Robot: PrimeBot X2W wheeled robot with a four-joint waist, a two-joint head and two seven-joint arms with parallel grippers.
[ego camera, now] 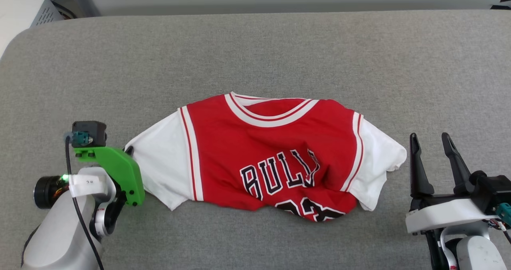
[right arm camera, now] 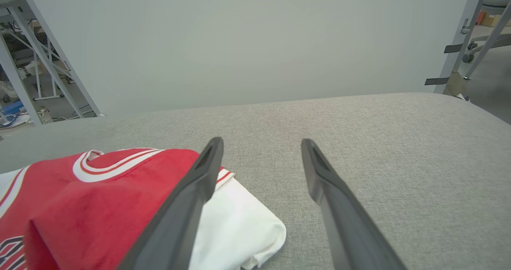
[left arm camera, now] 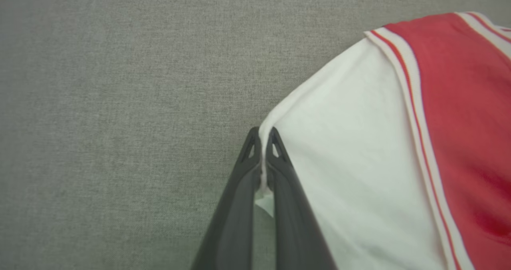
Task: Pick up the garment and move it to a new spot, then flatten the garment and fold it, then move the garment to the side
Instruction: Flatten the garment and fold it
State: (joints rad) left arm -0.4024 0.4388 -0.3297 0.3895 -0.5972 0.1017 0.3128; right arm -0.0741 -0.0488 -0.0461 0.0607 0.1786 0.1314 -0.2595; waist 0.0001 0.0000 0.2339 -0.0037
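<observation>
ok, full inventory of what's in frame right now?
garment: one, red with white sleeves and black lettering; rumpled mid-table, collar away from the robot
table: one, grey fabric top; under the garment
wall: one, pale grey; behind the table
metal struts: several, grey; beyond the table's far corners
left gripper: one, dark fingers; shut on the sleeve edge on the robot's left
right gripper: one, dark fingers; open, just right of the other sleeve
</observation>
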